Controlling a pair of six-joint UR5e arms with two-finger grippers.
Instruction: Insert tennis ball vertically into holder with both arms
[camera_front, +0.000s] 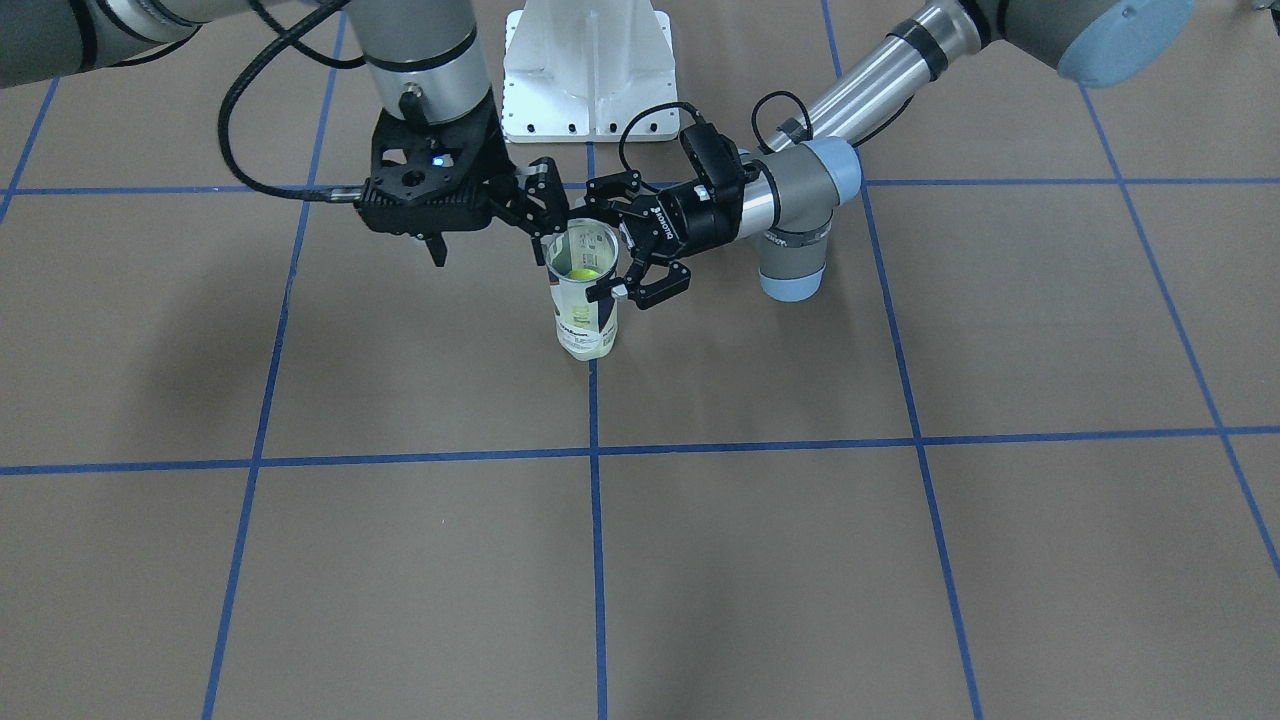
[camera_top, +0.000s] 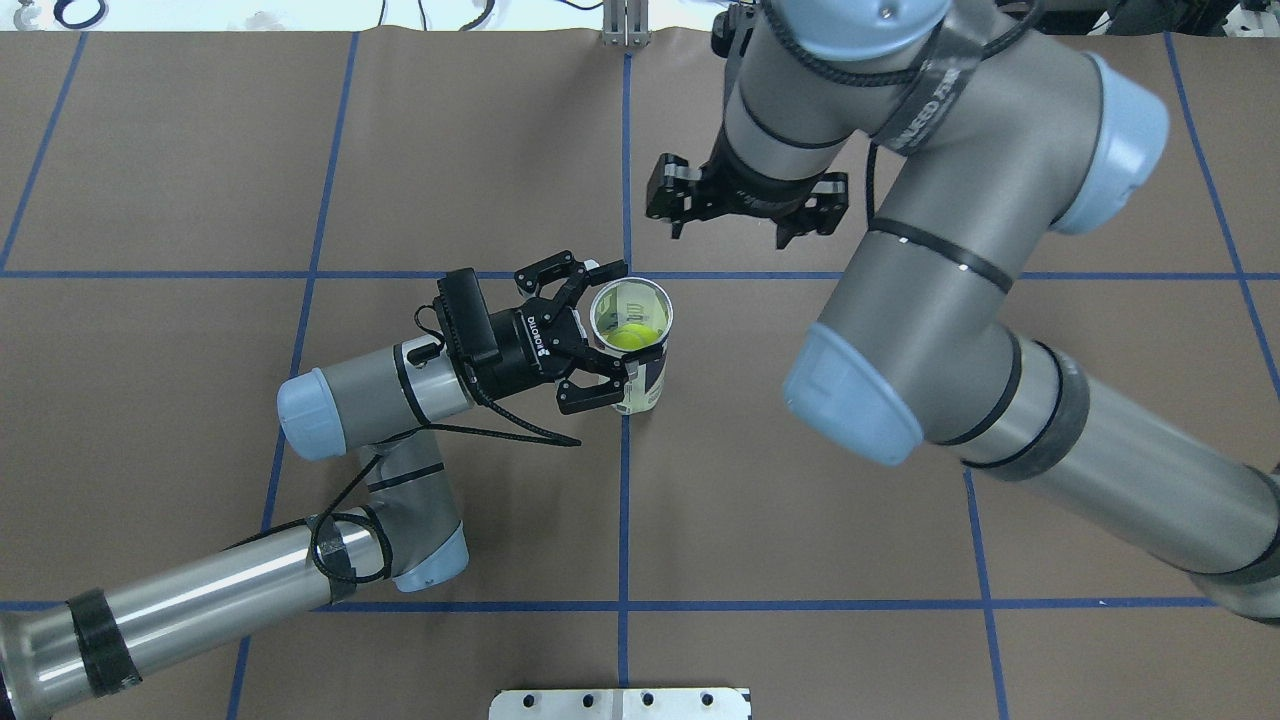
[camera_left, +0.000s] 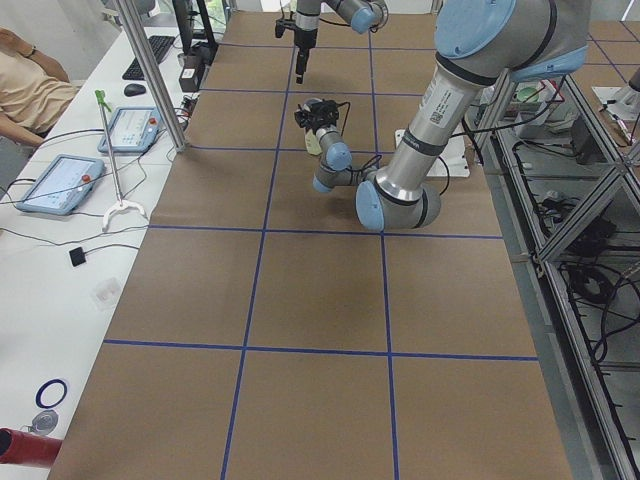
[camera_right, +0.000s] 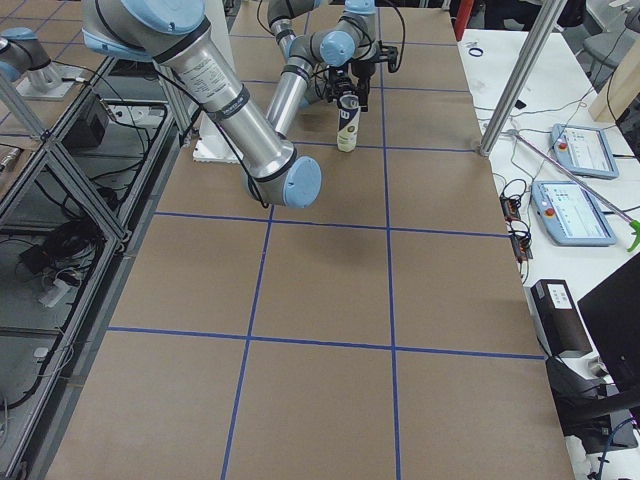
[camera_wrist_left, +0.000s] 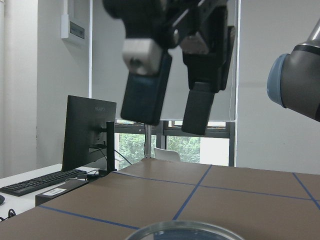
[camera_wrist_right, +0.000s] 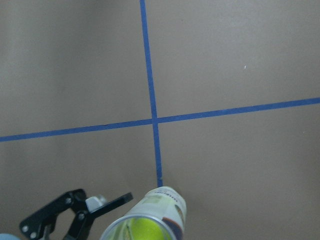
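Standing upright with the tennis ball (camera_top: 628, 335) inside, the holder (camera_top: 646, 386) looks light, thin-walled, slick; not gripped; left gripper (camera_top: 608, 320) jaws spread beside it; right gripper (camera_wrist_left: 169, 125) parted, empty.

"ROBOTIQ" on left end effector (camera_top: 612, 315)

Brown-papered table (camera_front: 900, 560) w/ blue tape grid (camera_front: 594, 560); white bolted pedestal (camera_front: 588, 70) at its far edge in front view. White side bench (camera_left: 60, 290) runs along table. On it: one tablet-style pendant (camera_left: 132, 128), 2nd pendant (camera_left: 55, 183) nearer cam, black keyboard (camera_left: 150, 52), mouse (camera_left: 135, 90), green-tipped white stick (camera_left: 110, 160), blue tape ring (camera_left: 50, 392), red item (camera_left: 20, 447) cut off by frame. Alu post (camera_left: 150, 75) stands at bench edge. Person's beige sleeve (camera_left: 25, 85) top corner. Left wrist view: black monitor (camera_wrist_left: 89, 132), window (camera_wrist_left: 170, 145) w/ trees outside.
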